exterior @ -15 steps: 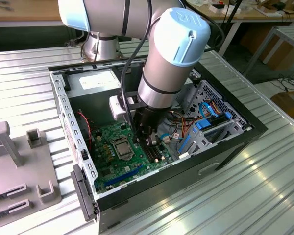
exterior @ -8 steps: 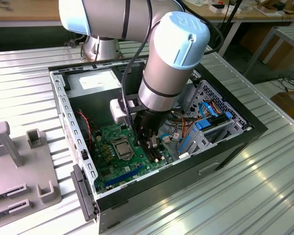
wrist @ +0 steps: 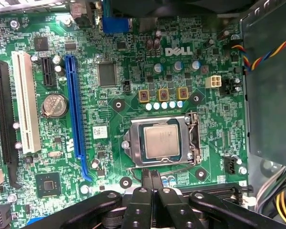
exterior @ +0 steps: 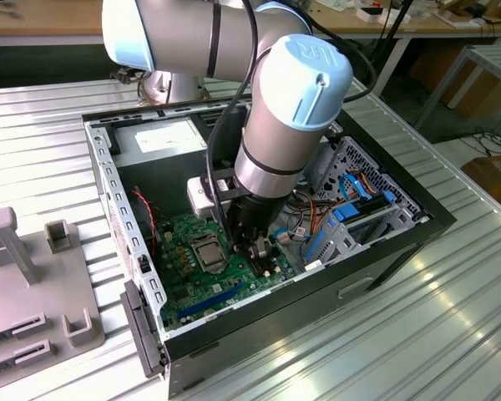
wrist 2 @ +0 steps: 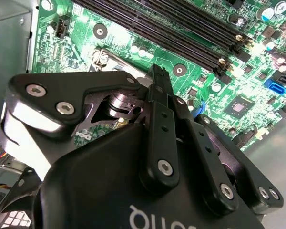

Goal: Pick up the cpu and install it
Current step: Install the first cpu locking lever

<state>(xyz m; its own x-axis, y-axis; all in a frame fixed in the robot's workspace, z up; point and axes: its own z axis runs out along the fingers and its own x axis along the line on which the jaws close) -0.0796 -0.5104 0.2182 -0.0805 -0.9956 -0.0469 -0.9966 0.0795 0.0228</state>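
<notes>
An open black computer case (exterior: 392, 251) holds a green motherboard (wrist: 109, 124). The cpu (wrist: 160, 141), a flat silver square, sits in the metal-framed socket (wrist: 193, 138) at the board's middle. The claw (wrist: 151, 177) hangs just beside the socket, its black fingers (wrist: 146, 177) clenched together on nothing. The case rests on a ribbed metal tabletop (exterior: 451, 334); grey plastic fixtures (exterior: 33, 284) lie at the exterior view's left.

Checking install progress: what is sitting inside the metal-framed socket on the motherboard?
In the first wrist view the cpu lies flat inside the socket frame, silver top exposed. The frame covers its edges, and what lies beneath it is hidden. The hand is shut, holding nothing.
</notes>
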